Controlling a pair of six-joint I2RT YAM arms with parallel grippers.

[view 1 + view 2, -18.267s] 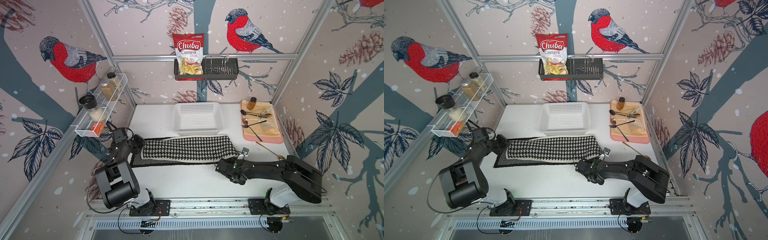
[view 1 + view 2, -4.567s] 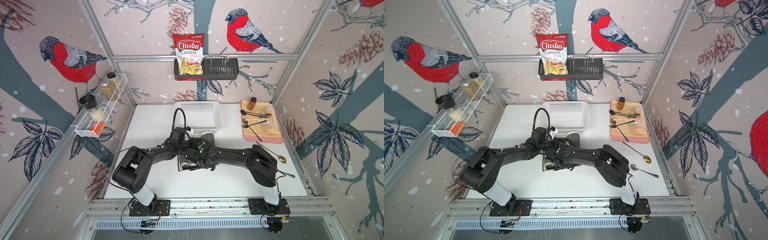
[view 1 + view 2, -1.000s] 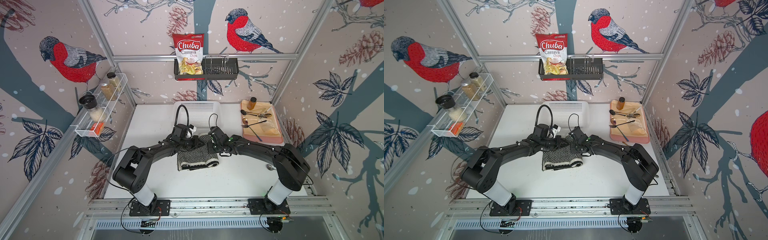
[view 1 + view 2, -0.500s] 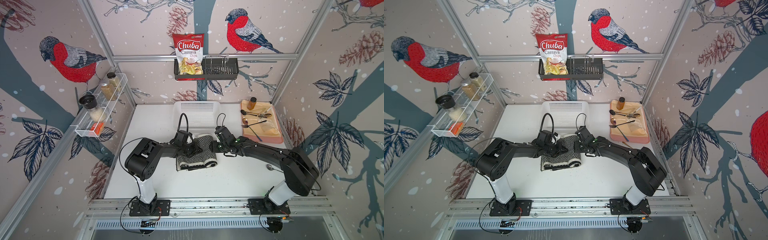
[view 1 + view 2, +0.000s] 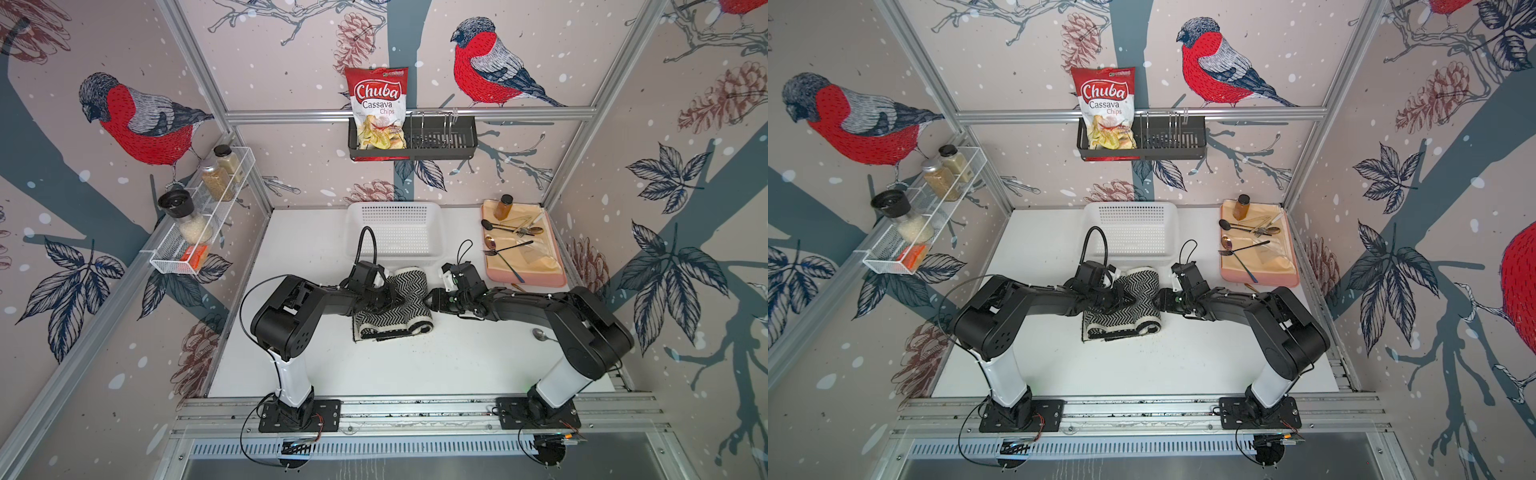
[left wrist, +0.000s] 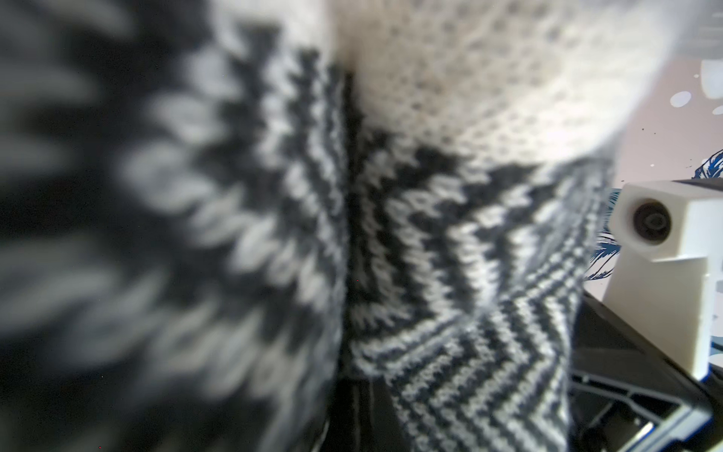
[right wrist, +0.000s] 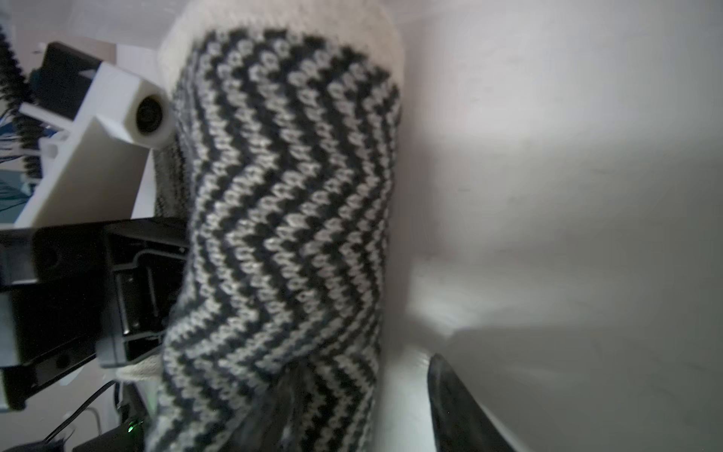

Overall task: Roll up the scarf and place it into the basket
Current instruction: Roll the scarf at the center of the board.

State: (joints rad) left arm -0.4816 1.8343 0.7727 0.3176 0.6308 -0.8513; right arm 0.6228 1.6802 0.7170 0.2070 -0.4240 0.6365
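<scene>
We record, on the left wall, a white wire mesh shelf [image 5: 166, 266] carrying spice jars. From the left, the left claw [image 5: 390, 296] lies low over the white table [image 5: 374, 374] and sits on the left part of the long black-and-white knitted scarf [image 5: 409, 301]. It is clenched, and the left wrist view shows the cloth [image 6: 430, 235] creased and pressed close against the camera, so we judge it to be grasping the scarf. The scarf lies on the table as a loose roll, herringbone zigzag outward, with a cream edge on the far side and the rolled ends facing the near side in both top views. It is outside and just in front of the white rectangular perforated plastic basket [image 5: 395, 206], which stands at the back of the table. The right claw [image 5: 430, 300] meets the right end of the roll. It is released: the right wrist view shows one dark finger [image 7: 454, 395] beside the scarf [image 7: 281, 215], apart from its partner. Further right stands a pink rectangular tray [image 5: 523, 277] holding cutlery and a small amber bottle. A metal spoon [image 5: 542, 334] lies on the table beside the right arm.
</scene>
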